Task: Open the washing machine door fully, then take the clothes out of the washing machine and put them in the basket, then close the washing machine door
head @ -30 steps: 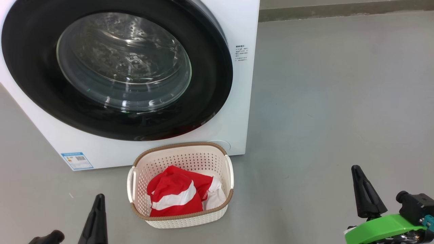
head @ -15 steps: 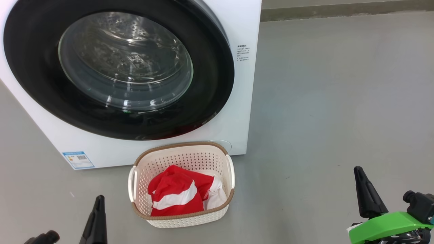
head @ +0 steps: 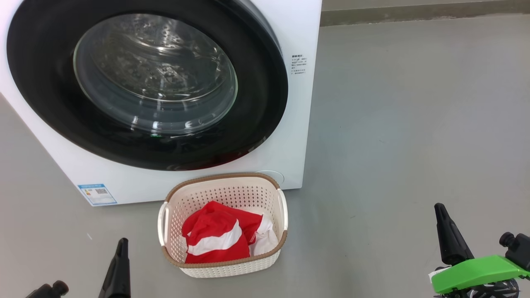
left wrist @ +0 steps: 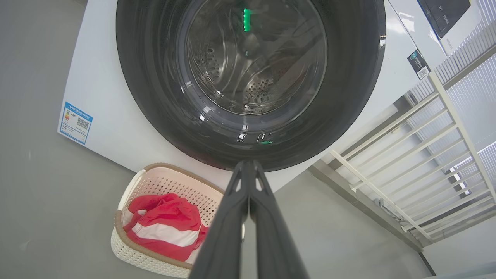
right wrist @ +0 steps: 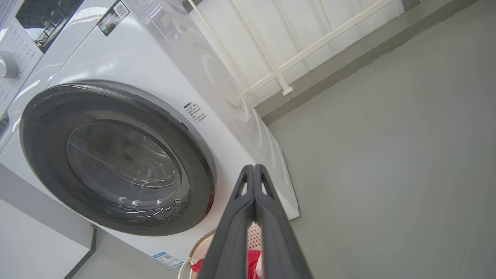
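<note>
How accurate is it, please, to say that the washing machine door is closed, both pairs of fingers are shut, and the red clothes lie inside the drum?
One detail is wrong: the clothes lie in the basket, not inside the washing machine, as the head view shows. The washing machine door is closed, and the left fingers and right fingers are shut.

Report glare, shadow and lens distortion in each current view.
Head view: even, soft light; white glare streaks on the clear glass window of the round glossy black-rimmed door. Left wrist view: green glint on that glass, white railing splays from wide-angle distortion. Right wrist view: the big white washing machine looks bowed, sheen on its side.
</note>
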You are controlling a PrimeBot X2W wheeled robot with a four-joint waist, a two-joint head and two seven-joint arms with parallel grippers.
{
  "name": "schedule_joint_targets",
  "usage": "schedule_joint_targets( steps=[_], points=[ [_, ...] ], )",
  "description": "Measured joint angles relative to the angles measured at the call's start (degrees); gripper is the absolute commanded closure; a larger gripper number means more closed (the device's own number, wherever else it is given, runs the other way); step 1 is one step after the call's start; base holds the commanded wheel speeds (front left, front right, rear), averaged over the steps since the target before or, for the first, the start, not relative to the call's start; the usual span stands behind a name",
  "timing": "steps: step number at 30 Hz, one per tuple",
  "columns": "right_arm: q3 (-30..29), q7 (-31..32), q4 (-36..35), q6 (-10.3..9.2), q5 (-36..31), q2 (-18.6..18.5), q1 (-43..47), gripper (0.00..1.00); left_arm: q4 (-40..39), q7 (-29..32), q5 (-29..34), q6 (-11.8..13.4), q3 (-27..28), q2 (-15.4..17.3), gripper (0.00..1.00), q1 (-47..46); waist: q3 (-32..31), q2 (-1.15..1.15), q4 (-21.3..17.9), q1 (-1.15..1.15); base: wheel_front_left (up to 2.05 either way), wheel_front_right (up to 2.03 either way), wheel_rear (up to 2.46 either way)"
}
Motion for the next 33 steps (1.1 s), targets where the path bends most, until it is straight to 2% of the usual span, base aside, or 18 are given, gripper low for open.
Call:
schedule_joint_targets(
  steps=[33],
  points=[
    [-0.94,5.35,1.55,-0.02,20.97,-0.16,-2.02,1.0,2.08,5.31,-19.81,-0.27,0.08,0.09,1.0,-1.72,0.05,0.0,0.69,0.0,0.0,0.0,0.0]
  ],
)
